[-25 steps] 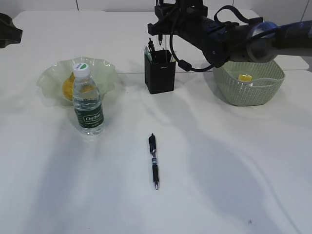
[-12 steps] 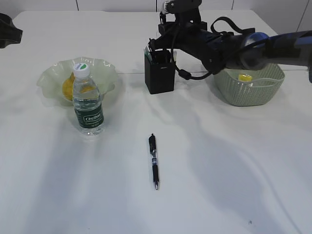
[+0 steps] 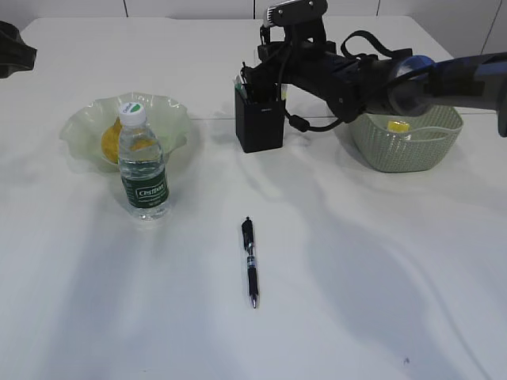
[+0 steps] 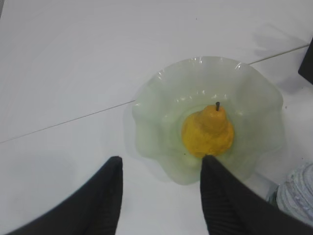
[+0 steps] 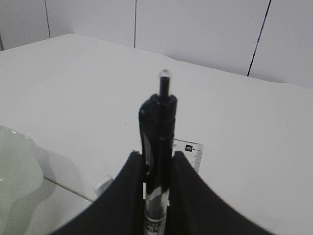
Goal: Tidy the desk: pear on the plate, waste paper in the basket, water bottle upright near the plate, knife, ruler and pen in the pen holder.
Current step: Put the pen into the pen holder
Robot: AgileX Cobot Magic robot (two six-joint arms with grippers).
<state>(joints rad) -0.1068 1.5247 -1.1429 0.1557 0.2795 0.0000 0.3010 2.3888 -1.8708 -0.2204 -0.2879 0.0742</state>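
R hand (image 5: 157, 196) is clamped on a black pen (image 5: 157, 147), held upright over the holder (image 3: 259, 117) at desk (image 3: 356, 277) rear; ruler (image 5: 188, 151) top shows just behind it. L hand (image 4: 161, 196) has fingers apart, nothing in it, hovering off to the left of the plate (image 4: 161, 98) w/ pear (image 4: 208, 132) in it. Bottle (image 3: 143, 162) stands upright just in front of plate. 2nd pen (image 3: 250, 261) lies flat mid-desk. Basket (image 3: 404, 142) at right, yellow scrap (image 3: 398, 125) inside.
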